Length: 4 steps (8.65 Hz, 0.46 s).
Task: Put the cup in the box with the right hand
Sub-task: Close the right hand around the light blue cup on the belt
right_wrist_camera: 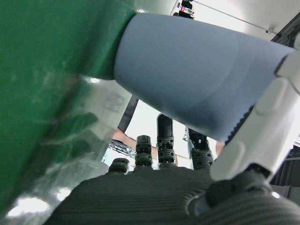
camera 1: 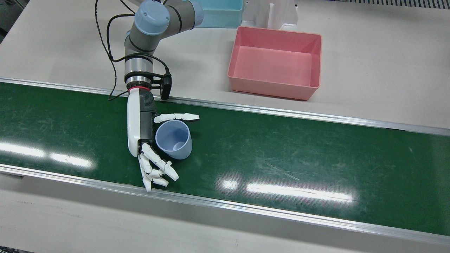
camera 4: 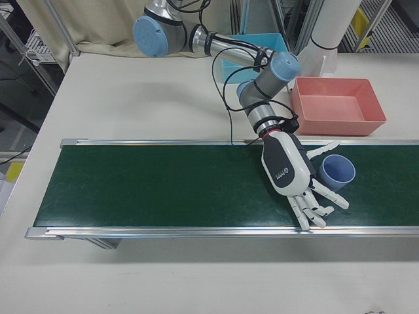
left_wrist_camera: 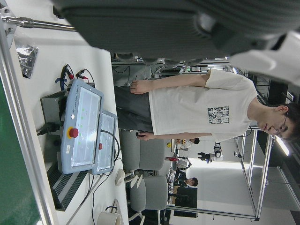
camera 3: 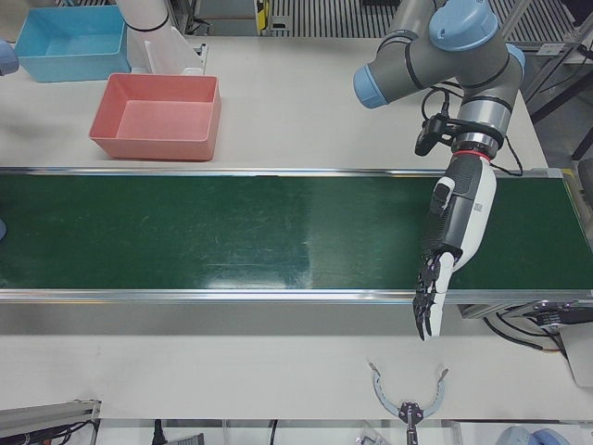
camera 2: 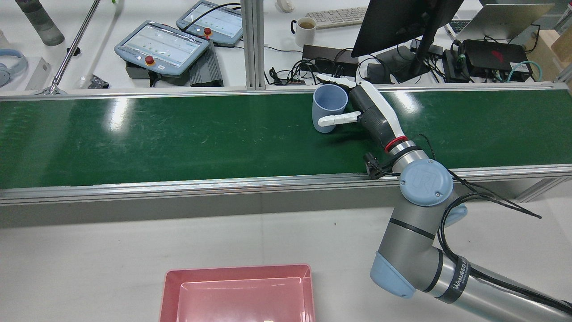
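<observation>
While the green belt (camera 1: 281,158) runs the whole width of the worktop (camera 1: 369,63), my job sits on a small patch of it: the blue cup (camera 1: 174,139) stands upright on the belt, mouth up, right against my right hand (camera 1: 142,130). The pink box (camera 1: 276,61) waits on the pale worktop beyond the belt's far rail, well apart from the cup and off to the right in the front view.

My right hand lies low over the belt with its palm beside the cup wall. My fingers (camera 1: 158,168) are spread, not yet closed: the thumb (camera 1: 177,117) stretches along the far side of the cup, and the others fan out past its near side. From the hand camera the cup wall fills the frame close to my palm, but I cannot tell whether the palm actually touches it.

To do this well, I judge I should curl the fingers around the near side while the thumb presses from the far side, squeezing evenly so the light cup does not skid or tip. Gripping mid-wall rather than at the rim should hold it steadier for the lift.

My left hand (camera 3: 449,250) hangs over the other end of the belt, holding nothing, fingers extended and close together.
</observation>
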### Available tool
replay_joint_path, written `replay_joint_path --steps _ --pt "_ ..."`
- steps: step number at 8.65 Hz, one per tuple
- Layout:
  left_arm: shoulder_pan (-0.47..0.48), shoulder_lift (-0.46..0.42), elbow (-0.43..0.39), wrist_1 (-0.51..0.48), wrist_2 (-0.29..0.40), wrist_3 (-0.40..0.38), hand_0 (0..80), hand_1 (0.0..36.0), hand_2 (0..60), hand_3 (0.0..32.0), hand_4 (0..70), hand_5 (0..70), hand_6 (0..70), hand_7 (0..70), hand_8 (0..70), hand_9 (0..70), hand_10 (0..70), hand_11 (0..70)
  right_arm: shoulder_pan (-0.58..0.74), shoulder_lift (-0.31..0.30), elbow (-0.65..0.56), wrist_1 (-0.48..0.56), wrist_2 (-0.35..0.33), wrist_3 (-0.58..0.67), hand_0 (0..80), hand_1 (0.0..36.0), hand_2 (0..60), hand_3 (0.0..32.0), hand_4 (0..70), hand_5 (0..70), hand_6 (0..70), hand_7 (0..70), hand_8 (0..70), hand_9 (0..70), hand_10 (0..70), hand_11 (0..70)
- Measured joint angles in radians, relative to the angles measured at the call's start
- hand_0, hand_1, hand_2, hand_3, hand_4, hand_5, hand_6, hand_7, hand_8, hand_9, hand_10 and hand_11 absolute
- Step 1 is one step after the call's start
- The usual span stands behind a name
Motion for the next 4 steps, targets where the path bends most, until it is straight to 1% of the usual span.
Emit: replay_joint_path --steps 1,2,3,4 --pt "0.000 0.000 0.000 0.000 0.000 0.000 0.0 0.0 0.0 0.0 0.0 0.0 0.0 0.0 0.0 0.0 0.0 0.0 0.000 -0.001 0.002 0.000 0.011 0.000 54.5 30.7 47.4 0.0 30.1 9.3 26.9 70.0 27.2 49.8 12.3 19.6" --pt "0.000 0.000 0.000 0.000 0.000 0.000 0.0 0.0 0.0 0.0 0.0 0.0 0.0 0.0 0.0 0.0 0.0 0.0 0.000 -0.002 0.004 0.000 0.024 0.000 50.4 31.0 60.0 0.0 31.2 8.8 27.2 70.0 27.8 50.5 13.7 21.5" --pt "0.000 0.000 -0.001 0.001 0.000 0.000 0.0 0.0 0.0 0.0 0.0 0.0 0.0 0.0 0.0 0.0 0.0 0.0 0.000 -0.003 0.005 -0.001 0.031 0.000 49.1 32.5 60.0 0.0 29.5 8.8 26.2 70.0 27.1 49.9 13.4 21.0" --pt "0.000 0.000 -0.001 0.001 0.000 0.000 0.0 0.0 0.0 0.0 0.0 0.0 0.0 0.0 0.0 0.0 0.0 0.0 0.000 -0.004 0.007 -0.001 0.035 0.000 49.0 34.9 60.0 0.0 31.6 8.8 26.3 70.0 26.6 49.7 13.1 20.7"
